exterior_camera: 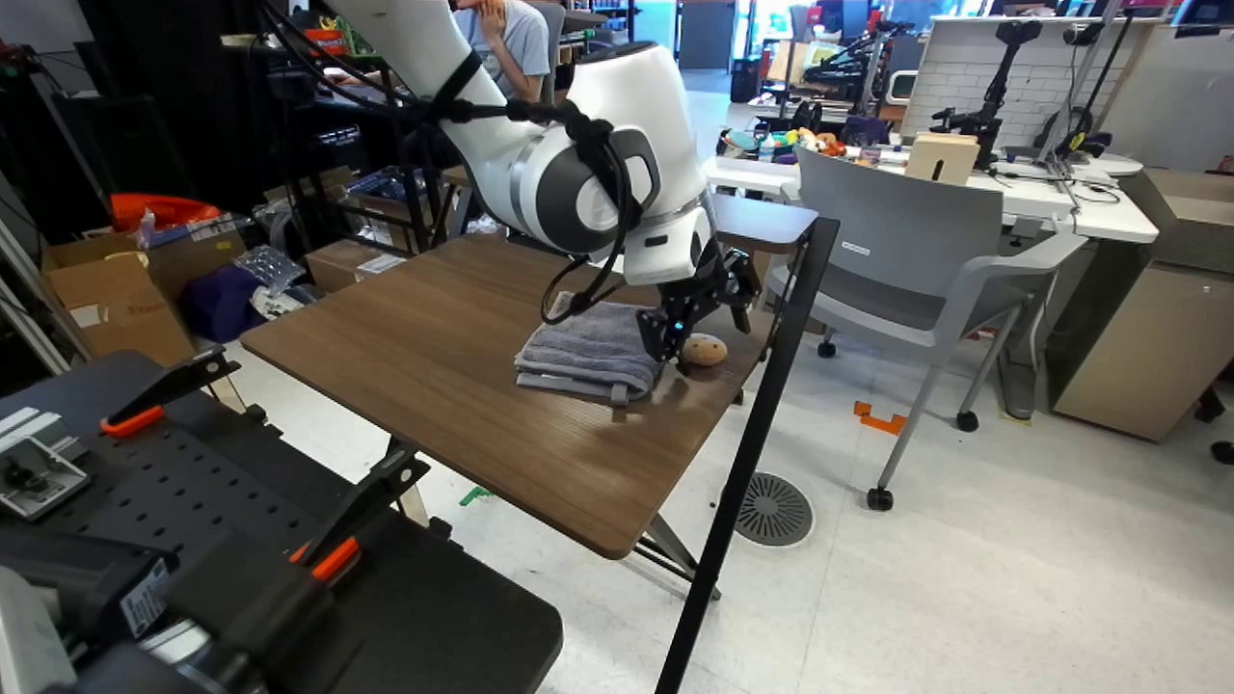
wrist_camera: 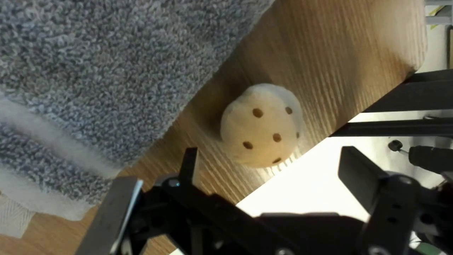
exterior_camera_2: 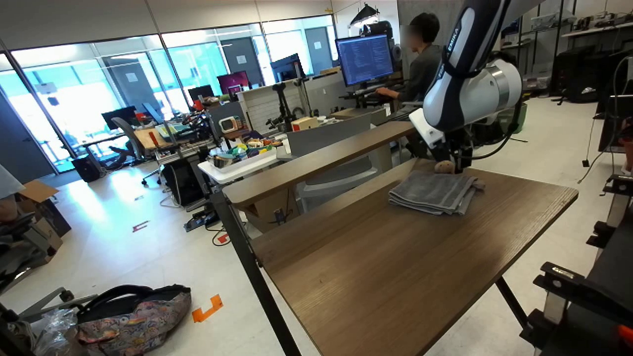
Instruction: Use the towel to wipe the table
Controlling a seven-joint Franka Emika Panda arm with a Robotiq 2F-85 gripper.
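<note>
The towel (exterior_camera: 593, 342) is a folded grey cloth lying flat on the brown wood-grain table (exterior_camera: 424, 318). In an exterior view the towel (exterior_camera_2: 430, 193) rests towards the far end of the table (exterior_camera_2: 405, 267), its layers stacked and its edges a little rumpled. My gripper (exterior_camera: 711, 337) hangs low beside the towel, over the table's edge. In the wrist view the gripper (wrist_camera: 270, 156) is open, its fingers wide apart with nothing gripped. The towel (wrist_camera: 113, 67) fills the upper left there, outside the jaws.
A tan ball with holes (wrist_camera: 262, 125) sits on the table next to the towel, just beyond the fingertips. A black frame bar (exterior_camera: 752, 453) runs along the table's side. A grey chair (exterior_camera: 897, 251) stands close by. A black bench with clamps (exterior_camera: 231, 482) is opposite.
</note>
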